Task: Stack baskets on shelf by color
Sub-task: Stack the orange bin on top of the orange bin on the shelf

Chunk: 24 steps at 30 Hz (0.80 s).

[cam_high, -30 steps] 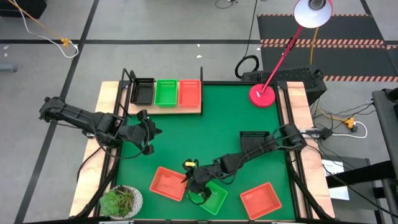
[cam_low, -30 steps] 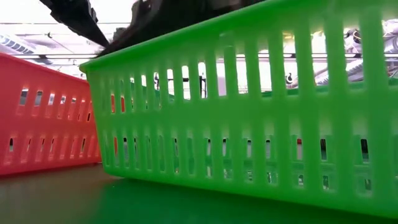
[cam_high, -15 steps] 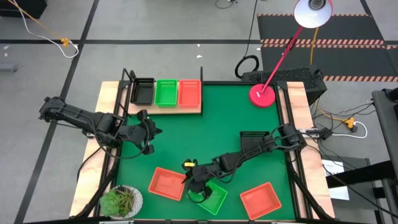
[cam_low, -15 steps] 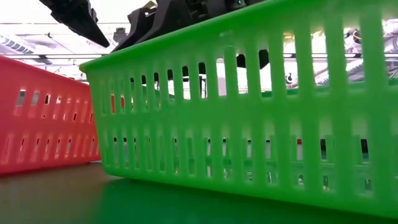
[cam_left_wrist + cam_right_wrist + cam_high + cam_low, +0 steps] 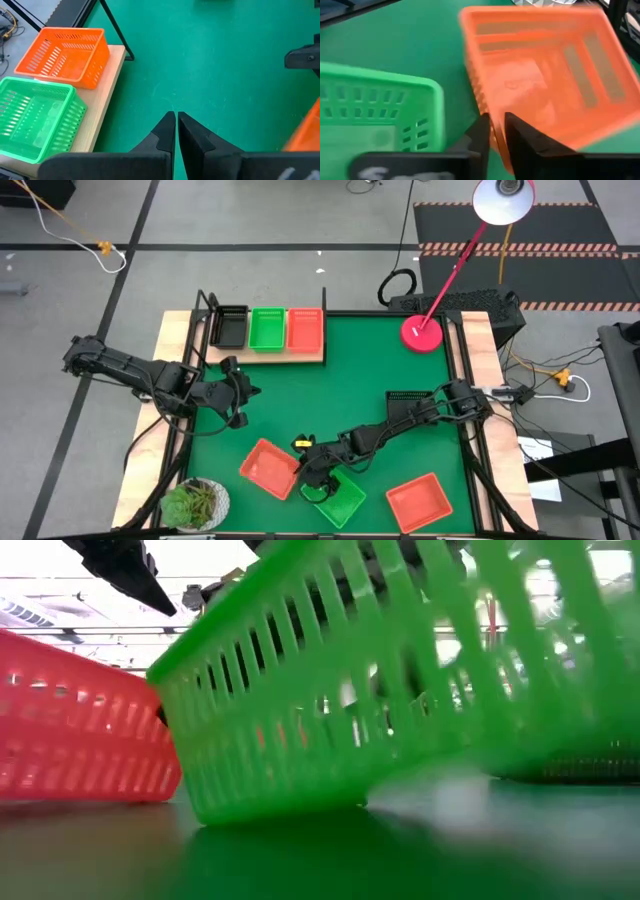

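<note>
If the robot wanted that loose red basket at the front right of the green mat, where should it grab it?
Probably by a long side wall of the red basket, coming straight down, one finger inside and one outside. It lies flat and open side up, apart from the other baskets, so its thin rim is free all round. The left gripper waits farther back.

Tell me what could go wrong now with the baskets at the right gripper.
The right gripper seems to pinch only one wall of the red-orange basket, so it may slip. The green basket beside it is tilted and may tip or be dragged along. The left gripper waits, shut.
</note>
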### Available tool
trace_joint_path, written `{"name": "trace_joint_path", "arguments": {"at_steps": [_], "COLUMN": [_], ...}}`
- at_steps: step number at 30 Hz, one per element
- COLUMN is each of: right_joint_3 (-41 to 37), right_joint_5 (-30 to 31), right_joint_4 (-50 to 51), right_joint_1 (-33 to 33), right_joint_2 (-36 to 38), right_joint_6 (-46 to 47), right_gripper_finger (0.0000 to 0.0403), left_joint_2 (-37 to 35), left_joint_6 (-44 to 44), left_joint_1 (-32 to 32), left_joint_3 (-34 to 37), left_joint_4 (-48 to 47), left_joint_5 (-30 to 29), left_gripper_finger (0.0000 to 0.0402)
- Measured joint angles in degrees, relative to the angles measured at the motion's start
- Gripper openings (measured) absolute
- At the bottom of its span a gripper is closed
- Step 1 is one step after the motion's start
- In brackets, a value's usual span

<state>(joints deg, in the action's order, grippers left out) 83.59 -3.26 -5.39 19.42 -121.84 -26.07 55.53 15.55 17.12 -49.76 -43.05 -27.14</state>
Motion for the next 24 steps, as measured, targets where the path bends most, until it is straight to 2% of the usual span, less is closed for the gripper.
{"name": "trace_joint_path", "arguments": {"at_steps": [4, 10, 19, 24], "right_joint_3": [0.00, -0.01, -0.04, -0.04], "right_joint_5": [0.17, 0.58, 11.47, 20.60], "right_joint_4": [-0.06, -0.05, 4.24, 9.32], "right_joint_1": [0.00, 0.02, 0.20, -0.04], "right_joint_2": [0.09, 0.50, 5.09, 9.04], "right_joint_6": [-0.25, -0.27, 1.27, 2.03], "right_gripper_finger": [0.0009, 0.0015, 0.0006, 0.0006], "left_joint_2": [0.00, 0.00, 0.02, 0.02], "left_joint_6": [-0.02, -0.04, -0.20, -0.46], "left_joint_1": [0.00, 0.00, 0.00, 0.00], "left_joint_3": [0.00, 0.00, 0.00, 0.00], "left_joint_4": [-0.02, -0.04, -0.11, -0.11], "left_joint_5": [0.00, 0.00, 0.00, -1.03], "left_gripper_finger": [0.0024, 0.0024, 0.0024, 0.0024]}}
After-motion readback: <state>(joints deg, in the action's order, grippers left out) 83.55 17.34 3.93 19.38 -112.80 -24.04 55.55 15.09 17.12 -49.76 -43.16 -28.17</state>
